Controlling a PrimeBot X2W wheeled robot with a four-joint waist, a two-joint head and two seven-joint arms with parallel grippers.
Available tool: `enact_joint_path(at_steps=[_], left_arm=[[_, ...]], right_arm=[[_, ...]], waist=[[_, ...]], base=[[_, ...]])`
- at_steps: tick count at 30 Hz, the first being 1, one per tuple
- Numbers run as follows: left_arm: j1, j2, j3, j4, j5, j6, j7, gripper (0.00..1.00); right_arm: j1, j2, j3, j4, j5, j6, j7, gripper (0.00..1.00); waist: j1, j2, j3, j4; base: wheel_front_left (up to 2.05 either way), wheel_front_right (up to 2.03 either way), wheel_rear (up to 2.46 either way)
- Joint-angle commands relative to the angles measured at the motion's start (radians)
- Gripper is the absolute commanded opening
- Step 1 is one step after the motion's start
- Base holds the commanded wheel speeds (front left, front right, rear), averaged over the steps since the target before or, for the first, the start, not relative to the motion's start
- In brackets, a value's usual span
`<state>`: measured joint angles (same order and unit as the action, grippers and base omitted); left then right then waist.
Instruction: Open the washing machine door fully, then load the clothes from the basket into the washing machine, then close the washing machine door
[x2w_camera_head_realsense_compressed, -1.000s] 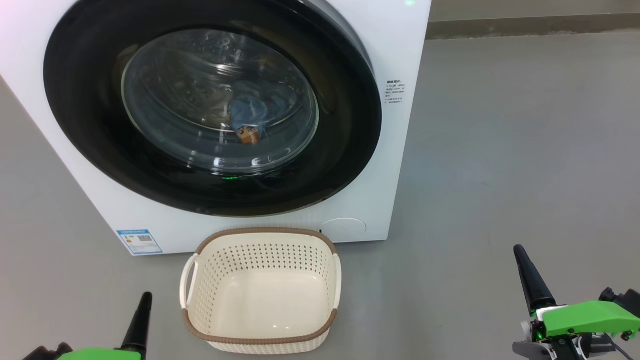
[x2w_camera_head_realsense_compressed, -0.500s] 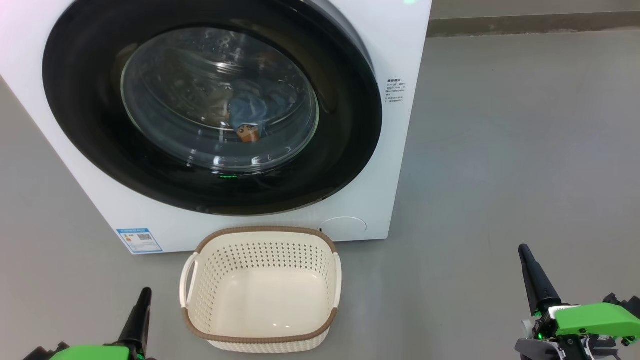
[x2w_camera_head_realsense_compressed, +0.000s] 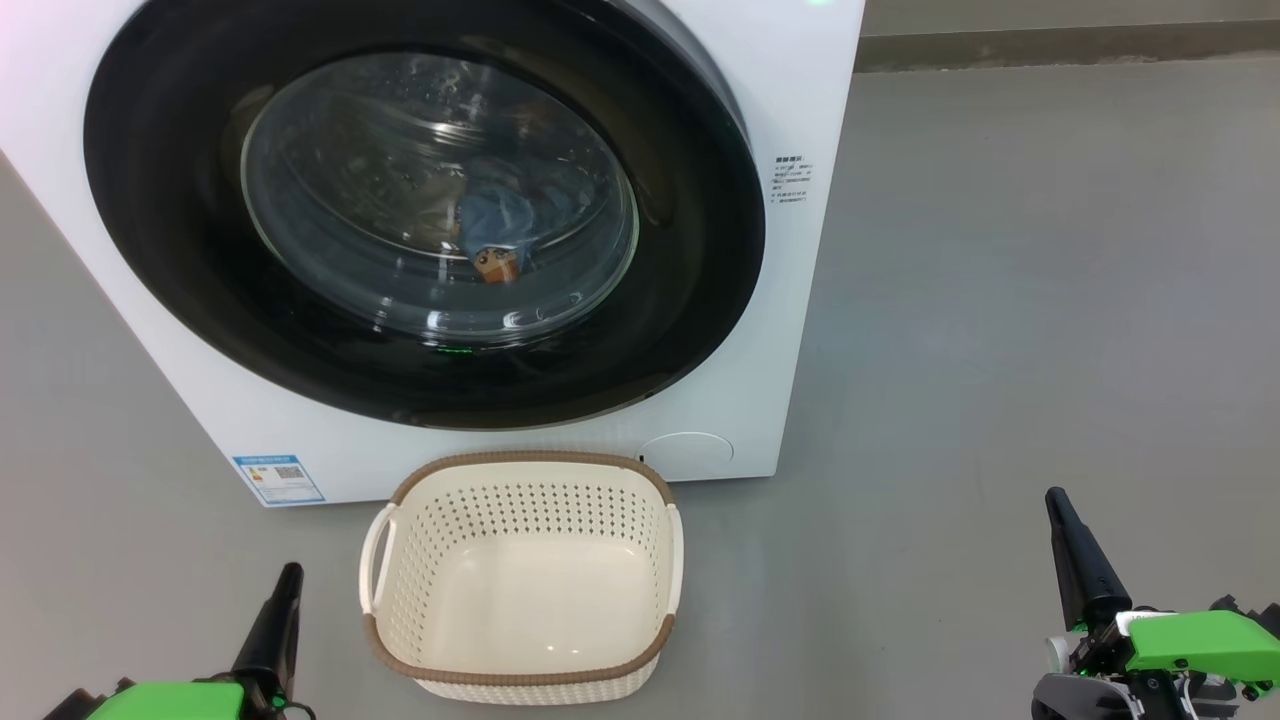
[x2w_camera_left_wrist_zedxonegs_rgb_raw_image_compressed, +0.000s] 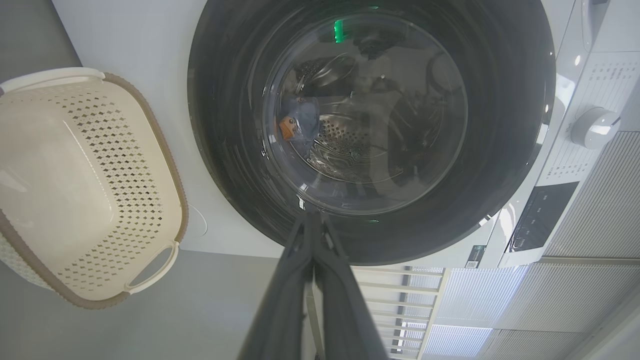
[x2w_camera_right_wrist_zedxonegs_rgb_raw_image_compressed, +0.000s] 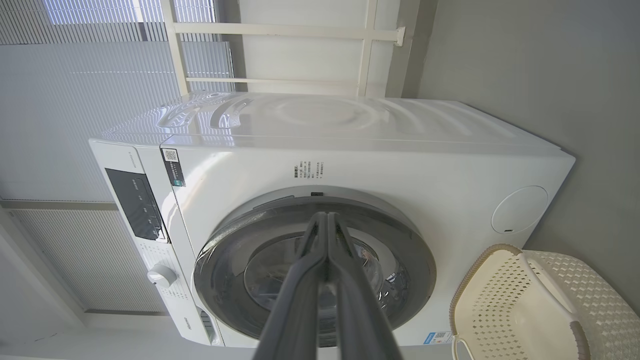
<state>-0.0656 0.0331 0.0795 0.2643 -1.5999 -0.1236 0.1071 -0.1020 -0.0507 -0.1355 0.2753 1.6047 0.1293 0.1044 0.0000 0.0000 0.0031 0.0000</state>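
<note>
Clothes (x2w_camera_head_realsense_compressed: 500, 225) lie inside the washing machine (x2w_camera_head_realsense_compressed: 800, 90), behind its closed washing machine door (x2w_camera_head_realsense_compressed: 690, 250). The basket (x2w_camera_head_realsense_compressed: 520, 682) sits on the floor (x2w_camera_head_realsense_compressed: 1000, 300) just in front. Left gripper (x2w_camera_head_realsense_compressed: 290, 574) and right gripper (x2w_camera_head_realsense_compressed: 1056, 498), on either side of the basket, are pinched together, holding nothing.

The washing machine (x2w_camera_head_realsense_compressed: 790, 340) is smooth, shiny white. Its door (x2w_camera_head_realsense_compressed: 695, 260) has a glossy black ring and clear glass. The basket (x2w_camera_head_realsense_compressed: 530, 461) is cream plastic. The clothes (x2w_camera_head_realsense_compressed: 500, 215) look soft. The floor (x2w_camera_head_realsense_compressed: 1000, 300) is dull grey
</note>
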Motion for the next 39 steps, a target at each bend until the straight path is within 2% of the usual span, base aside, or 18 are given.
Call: enact_joint_path(at_steps=[1, 39], left_arm=[[-0.043, 0.017, 0.035, -0.019, -0.008, -0.007, 0.007, 0.0], [-0.042, 0.017, 0.035, -0.019, -0.009, -0.007, 0.006, 0.0]], right_arm=[[-0.006, -0.001, 0.022, -0.031, 0.004, 0.001, 0.008, 0.0], [-0.006, 0.0, 0.021, -0.03, 0.004, 0.001, 0.009, 0.0]], waist=[[0.0, 0.0, 0.0, 0.0], [0.0, 0.0, 0.0, 0.0]], base=[[0.0, 0.0, 0.0], [0.0, 0.0, 0.0]])
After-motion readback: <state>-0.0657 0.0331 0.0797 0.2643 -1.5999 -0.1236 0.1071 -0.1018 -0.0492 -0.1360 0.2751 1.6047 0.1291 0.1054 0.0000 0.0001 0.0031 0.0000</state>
